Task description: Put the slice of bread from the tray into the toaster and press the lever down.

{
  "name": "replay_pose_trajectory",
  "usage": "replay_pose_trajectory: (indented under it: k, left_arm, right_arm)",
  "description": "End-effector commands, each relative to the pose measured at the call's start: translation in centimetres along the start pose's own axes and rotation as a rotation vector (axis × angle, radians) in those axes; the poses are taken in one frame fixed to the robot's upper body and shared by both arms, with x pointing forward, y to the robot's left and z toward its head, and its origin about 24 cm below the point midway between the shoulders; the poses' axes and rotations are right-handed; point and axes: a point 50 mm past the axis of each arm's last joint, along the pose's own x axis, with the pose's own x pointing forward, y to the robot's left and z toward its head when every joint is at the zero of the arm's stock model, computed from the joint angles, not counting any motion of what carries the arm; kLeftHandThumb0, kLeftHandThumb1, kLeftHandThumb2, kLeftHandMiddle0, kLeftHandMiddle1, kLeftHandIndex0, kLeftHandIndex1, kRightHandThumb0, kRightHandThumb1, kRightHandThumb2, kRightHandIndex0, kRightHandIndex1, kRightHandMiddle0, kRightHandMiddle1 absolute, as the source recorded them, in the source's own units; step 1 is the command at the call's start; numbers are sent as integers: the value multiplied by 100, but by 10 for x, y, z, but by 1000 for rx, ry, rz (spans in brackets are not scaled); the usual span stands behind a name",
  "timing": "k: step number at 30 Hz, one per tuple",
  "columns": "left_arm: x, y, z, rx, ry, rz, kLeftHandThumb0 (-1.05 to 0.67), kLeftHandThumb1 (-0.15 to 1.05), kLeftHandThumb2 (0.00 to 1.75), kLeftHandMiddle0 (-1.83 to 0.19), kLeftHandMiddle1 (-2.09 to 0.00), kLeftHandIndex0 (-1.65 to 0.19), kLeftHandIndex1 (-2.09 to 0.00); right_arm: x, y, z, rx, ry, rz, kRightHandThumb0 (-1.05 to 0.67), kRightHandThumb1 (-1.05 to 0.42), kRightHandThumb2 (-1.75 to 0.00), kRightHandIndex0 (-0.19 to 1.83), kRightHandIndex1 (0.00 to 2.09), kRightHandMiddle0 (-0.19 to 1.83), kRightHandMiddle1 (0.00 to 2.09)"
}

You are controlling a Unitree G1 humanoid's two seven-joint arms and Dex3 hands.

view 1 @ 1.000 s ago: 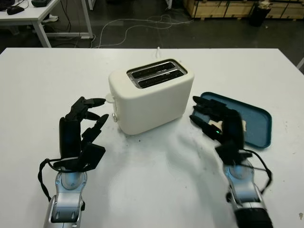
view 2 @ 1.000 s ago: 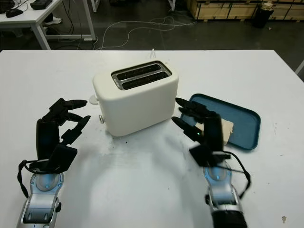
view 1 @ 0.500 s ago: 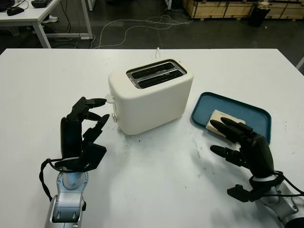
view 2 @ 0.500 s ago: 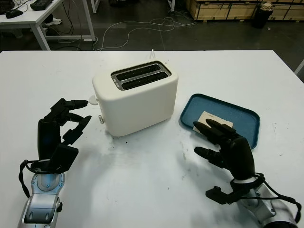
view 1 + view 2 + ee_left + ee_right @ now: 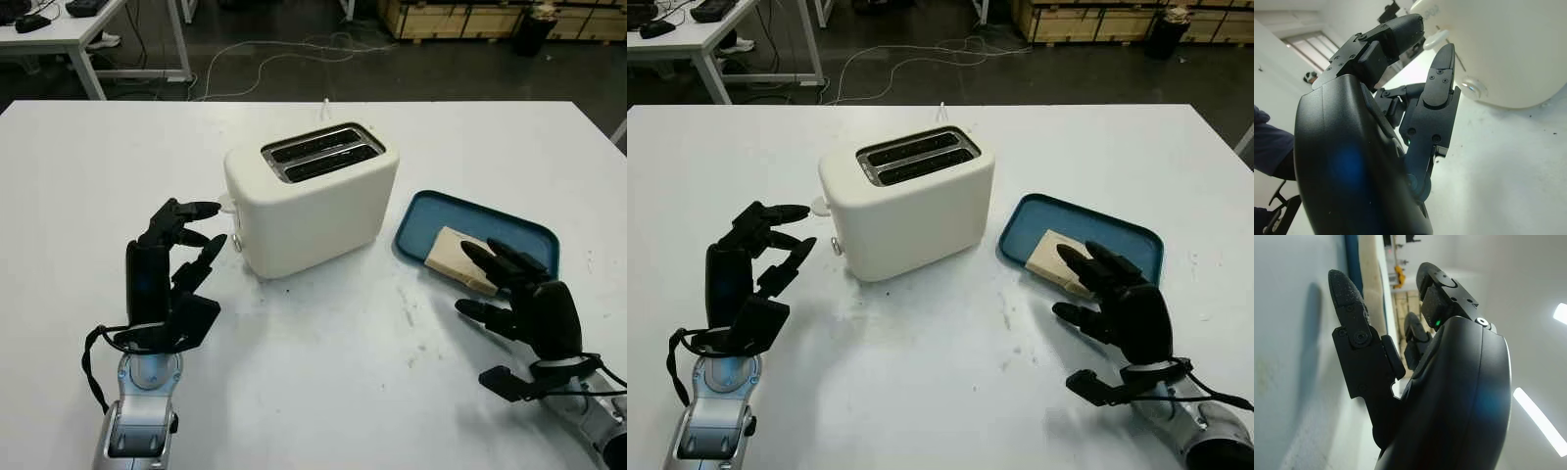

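Note:
A cream two-slot toaster [image 5: 313, 201] stands mid-table, both slots empty, its lever knob [image 5: 227, 204] on the left end. To its right lies a blue tray [image 5: 524, 237] holding a pale slice of bread [image 5: 451, 255]. My right hand [image 5: 480, 279] is open at the tray's near edge, fingertips reaching over the bread's near end; whether they touch it I cannot tell. The right wrist view has the bread [image 5: 1369, 279] and tray rim [image 5: 1351, 259] just past the fingers. My left hand [image 5: 211, 227] is open, held upright just left of the toaster [image 5: 1508, 49].
The white table [image 5: 323, 352] stretches wide in front of the toaster. A white cable [image 5: 294, 49] runs from behind the toaster onto the dark floor. Other tables [image 5: 88, 29] and wooden crates [image 5: 460, 15] stand far back.
My right hand dropped from an upright pose between toaster and tray, swung out to the right, and now points its fingers over the uncovered bread. The left hand stayed put.

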Motion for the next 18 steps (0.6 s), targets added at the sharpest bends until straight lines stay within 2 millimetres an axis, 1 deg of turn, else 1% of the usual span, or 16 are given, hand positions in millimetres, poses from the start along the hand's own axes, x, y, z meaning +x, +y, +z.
replay_pose_trajectory:
  k: [1,8,15,18]
  left_arm:
    - [3,-1,2,-3,-17,-9,-23,92,15,-52,-143,-55,-83]
    - [3,-1,4,-15,-20,-15,-22,92,14,-49,-144,-55,-84]
    - [5,1,5,1,-33,-4,-23,92,14,-50,-142,-55,-84]
    - [5,3,5,-10,-35,0,-22,92,14,-51,-143,-55,-84]
  right_arm:
    - [1,-1,-3,-39,-2,-4,-48,-78,0,46,2,47,2]
    - [10,-7,-8,-127,0,7,-47,-79,0,47,2,48,1]
    - [17,-5,-10,-229,14,84,-52,-77,0,50,3,50,2]
    - [19,-3,-10,-267,12,114,-50,-75,0,55,5,53,3]
